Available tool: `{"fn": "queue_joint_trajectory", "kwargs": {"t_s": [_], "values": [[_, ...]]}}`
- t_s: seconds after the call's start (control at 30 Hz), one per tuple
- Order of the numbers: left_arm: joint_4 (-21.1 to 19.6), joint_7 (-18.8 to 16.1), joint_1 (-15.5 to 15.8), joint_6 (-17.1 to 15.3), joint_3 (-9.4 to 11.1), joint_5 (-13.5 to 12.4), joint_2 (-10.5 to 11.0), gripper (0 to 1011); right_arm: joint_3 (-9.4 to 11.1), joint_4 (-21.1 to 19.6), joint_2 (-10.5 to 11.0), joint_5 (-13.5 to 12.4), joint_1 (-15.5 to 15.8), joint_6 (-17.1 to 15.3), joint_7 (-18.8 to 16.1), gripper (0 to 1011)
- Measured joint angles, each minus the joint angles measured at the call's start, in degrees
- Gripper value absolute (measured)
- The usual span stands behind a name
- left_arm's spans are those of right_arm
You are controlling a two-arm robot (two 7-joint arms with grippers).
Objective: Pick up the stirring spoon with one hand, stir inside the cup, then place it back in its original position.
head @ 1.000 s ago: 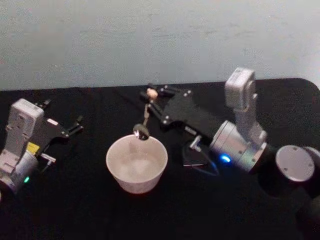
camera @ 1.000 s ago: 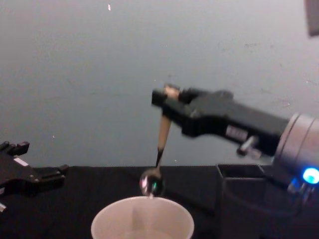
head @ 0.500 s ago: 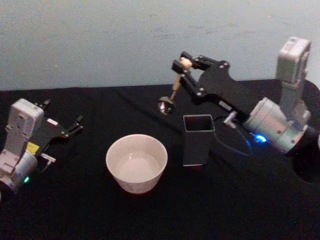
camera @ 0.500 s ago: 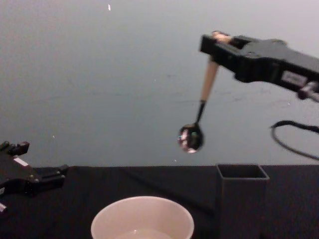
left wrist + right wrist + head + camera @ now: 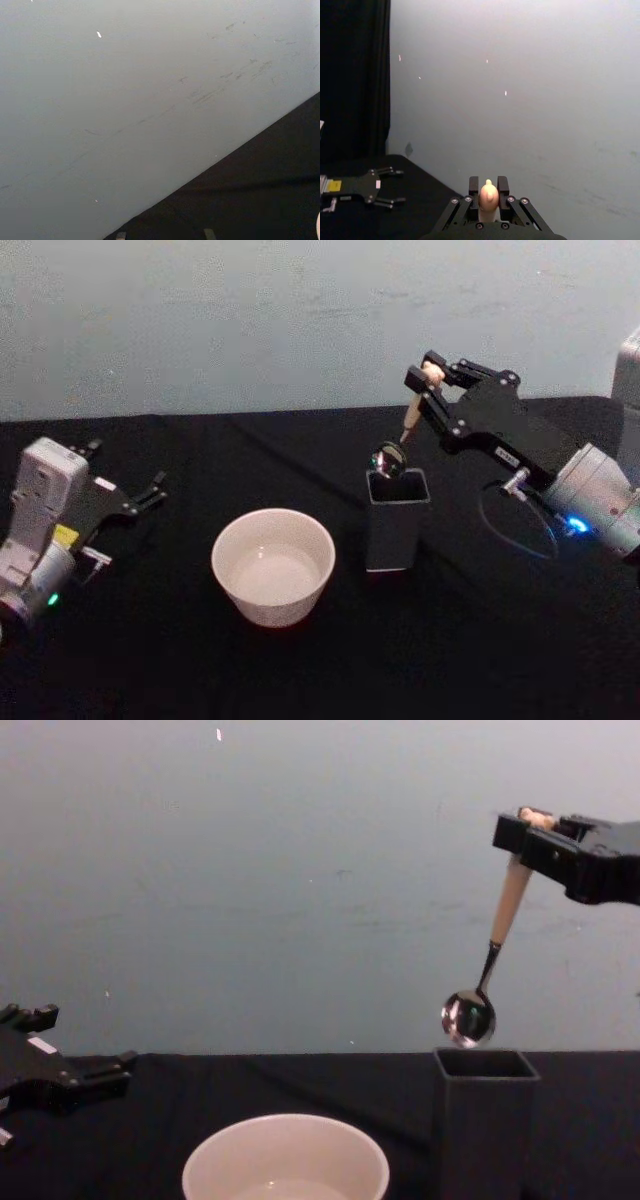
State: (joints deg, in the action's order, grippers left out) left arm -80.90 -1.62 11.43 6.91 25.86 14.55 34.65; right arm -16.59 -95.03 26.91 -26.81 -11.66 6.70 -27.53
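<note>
Return step: right hand [image 5: 428, 376] pinching spoon [image 5: 508, 905] above holder [image 5: 392, 530]; next, lower it straight in. Left hand [image 5: 128, 480] spread, idle.

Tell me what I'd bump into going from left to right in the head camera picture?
left gripper → cup → dark square holder → right gripper, which holds the spoon just above the holder.

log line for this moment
right tool: shut on stirring spoon, bowl just above dark holder | left tool: open, parked far left | cup: beside holder
</note>
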Motion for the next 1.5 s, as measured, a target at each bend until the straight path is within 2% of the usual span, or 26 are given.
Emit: {"fn": "queue_joint_trajectory", "kwargs": {"t_s": [0.33,0.63,0.87,1.23,1.5], "values": [[0.00,0.00,0.00,0.00,0.00,0.00,0.00,1001,-0.29,1.02,0.01,0.11,0.55,-1.49,0.79,218],[0.00,0.00,0.00,0.00,0.00,0.00,0.00,1002,-0.83,1.49,0.12,-0.08,1.46,-4.17,1.62,218],[0.00,0.00,0.00,0.00,0.00,0.00,0.00,1001,-1.69,3.10,-0.97,0.94,2.17,-6.33,4.01,218],[0.00,0.00,0.00,0.00,0.00,0.00,0.00,1001,-2.00,4.25,-2.69,1.26,2.88,-8.27,5.65,217],[0.00,0.00,0.00,0.00,0.00,0.00,0.00,1001,-1.89,4.38,-3.18,1.45,3.34,-9.06,6.28,217]]}}
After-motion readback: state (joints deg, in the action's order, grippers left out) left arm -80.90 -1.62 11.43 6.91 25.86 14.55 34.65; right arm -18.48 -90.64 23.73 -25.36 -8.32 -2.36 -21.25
